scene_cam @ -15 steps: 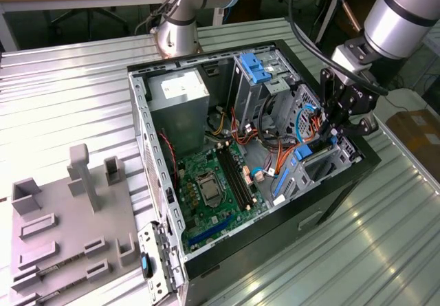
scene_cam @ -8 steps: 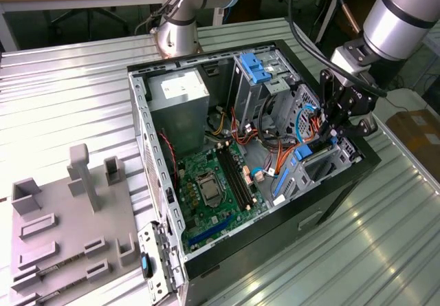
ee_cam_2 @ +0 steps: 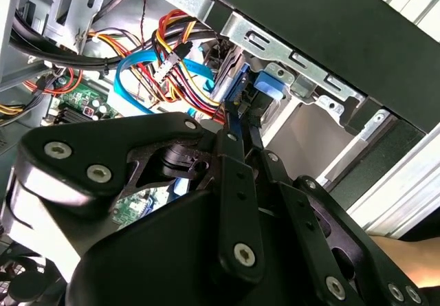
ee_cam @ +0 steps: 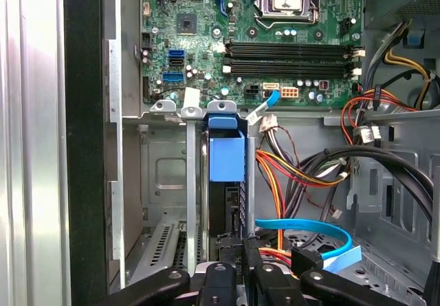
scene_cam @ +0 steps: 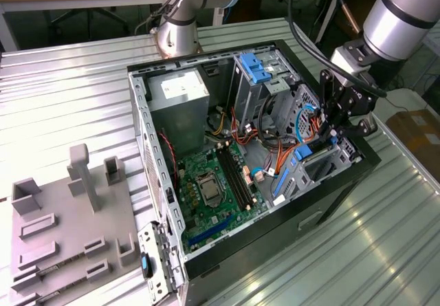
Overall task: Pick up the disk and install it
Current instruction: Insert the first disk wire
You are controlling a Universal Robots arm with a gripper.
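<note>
Standing on edge in a grey metal drive bay of the open black computer case (scene_cam: 344,182), the silver-metal disk with blue plastic rails (ee_cam: 225,165) has its long axis running from the black end effector (ee_cam: 242,258) toward the green motherboard (ee_cam: 275,45). The end effector's fingers (ee_cam_2: 232,124) are nearly closed, pinching the disk's near edge. The case rests on a ribbed metal tabletop (scene_cam: 62,93).

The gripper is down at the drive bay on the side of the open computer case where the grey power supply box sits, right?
Not quite. In the exterior view the gripper is at the drive bay on the opposite side of the open computer case from the grey power supply box.
</note>
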